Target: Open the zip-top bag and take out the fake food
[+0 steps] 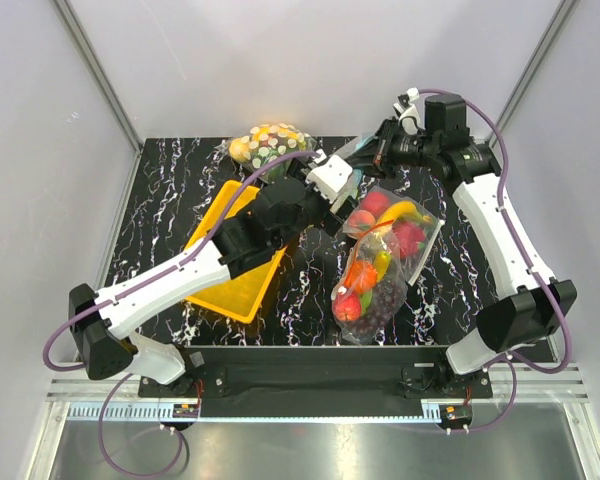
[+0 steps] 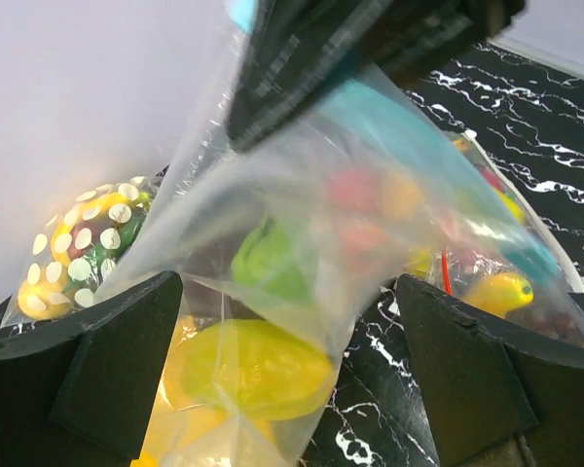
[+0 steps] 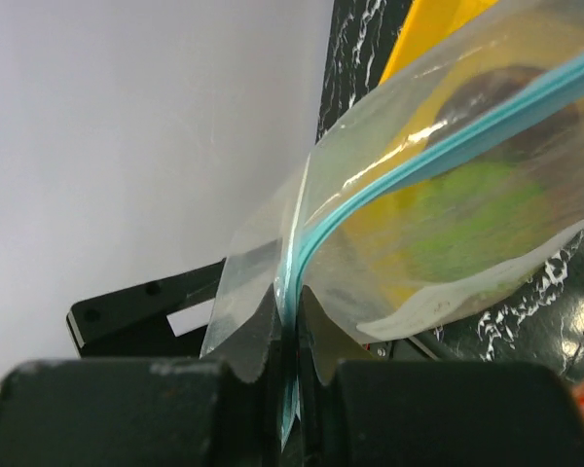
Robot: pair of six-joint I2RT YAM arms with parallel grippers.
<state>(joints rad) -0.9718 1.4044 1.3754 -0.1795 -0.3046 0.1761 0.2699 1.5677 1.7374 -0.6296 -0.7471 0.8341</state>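
The zip-top bag (image 1: 357,168) hangs in the air at the back of the table between the two grippers. My right gripper (image 1: 377,152) is shut on it, and in the right wrist view its jaws (image 3: 290,316) pinch the teal zip strip (image 3: 419,161). My left gripper (image 1: 338,182) is open. In the left wrist view its fingers (image 2: 117,370) stand wide on either side of the bag's lower part (image 2: 302,195) without pressing it. Inside the bag are a bright green ball (image 2: 268,263) and a yellow-green piece (image 2: 253,365). The zip looks closed where it is gripped.
A larger clear bag of red and orange fruit and purple grapes (image 1: 380,260) lies right of centre. A yellow tray (image 1: 235,290) sits under the left arm. A bag with white dots (image 1: 270,143) lies at the back, against the wall.
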